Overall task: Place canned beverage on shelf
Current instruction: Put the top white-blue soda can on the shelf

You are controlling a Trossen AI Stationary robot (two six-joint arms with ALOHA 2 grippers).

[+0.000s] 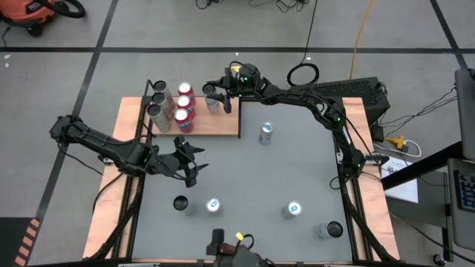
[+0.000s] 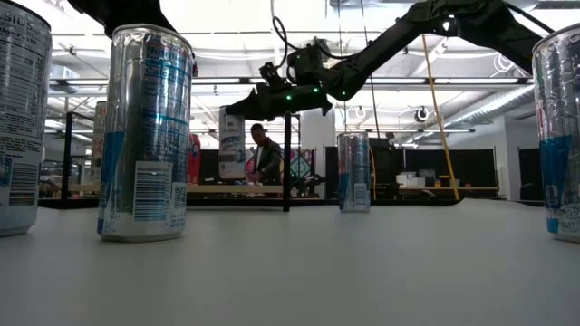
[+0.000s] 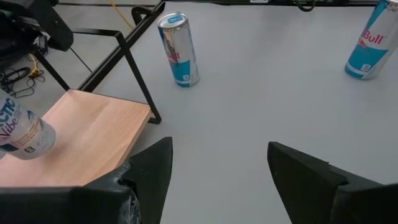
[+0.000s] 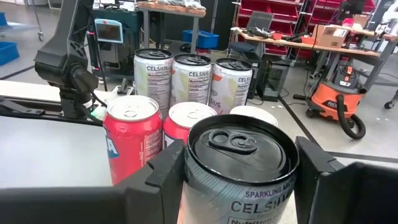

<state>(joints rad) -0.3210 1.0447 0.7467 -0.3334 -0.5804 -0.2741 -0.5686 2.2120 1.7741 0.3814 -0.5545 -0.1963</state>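
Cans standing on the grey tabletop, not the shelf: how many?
5: centre can beside the shelf; four along the opposite edge: dark-topped can, second can, third can, corner can. None seems hidden.

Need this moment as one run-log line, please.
right gripper: shut on black-topped silver Celsius can, over light-brown wooden shelf | left gripper: open, empty, over grey table | shelf: six cans standing

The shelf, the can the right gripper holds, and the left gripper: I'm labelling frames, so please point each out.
shelf (image 1: 215,122): high view, bare wood near its front edge.
held can (image 4: 239,152): right wrist view, black lid.
right gripper (image 1: 213,95): high view, between its fingers.
left gripper (image 1: 194,165): high view, between its open fingers.
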